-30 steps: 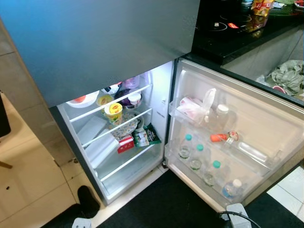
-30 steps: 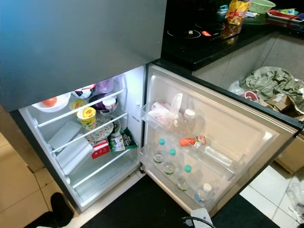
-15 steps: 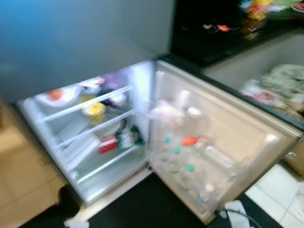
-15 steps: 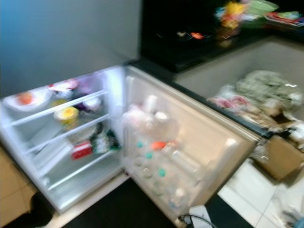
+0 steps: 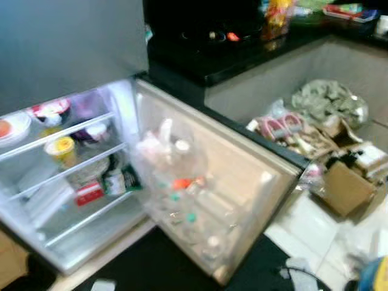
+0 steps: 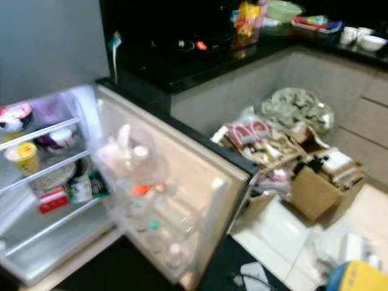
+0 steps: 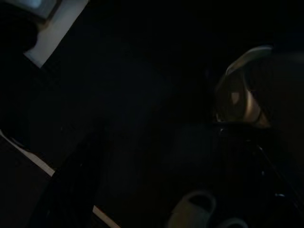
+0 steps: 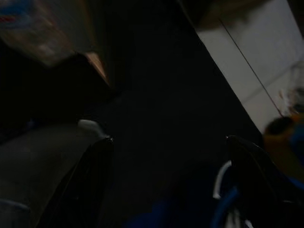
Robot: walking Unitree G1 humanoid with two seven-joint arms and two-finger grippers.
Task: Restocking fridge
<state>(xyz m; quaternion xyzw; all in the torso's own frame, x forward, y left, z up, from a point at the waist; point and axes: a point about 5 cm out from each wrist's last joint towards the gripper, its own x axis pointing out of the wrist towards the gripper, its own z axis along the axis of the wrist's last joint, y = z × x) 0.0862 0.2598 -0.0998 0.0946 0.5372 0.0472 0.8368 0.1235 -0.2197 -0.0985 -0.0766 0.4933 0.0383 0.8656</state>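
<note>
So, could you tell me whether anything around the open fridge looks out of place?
Yes. To the right of the open fridge door, a heap of clutter lies on the floor against the counter: an open cardboard box, packets and a crumpled grey-green bag. Inside the fridge, a red packet lies tilted on the shelf.

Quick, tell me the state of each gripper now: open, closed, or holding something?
Left gripper: cannot be told, its wrist view is too dark.
Right gripper: open, holding nothing, hanging over the dark floor mat.

Both eye views are smeared with motion blur. The fridge [image 5: 73, 176] glows bright from its inside light, the worktop [image 6: 200, 54] stays dark. Both wrist views are nearly black.
</note>
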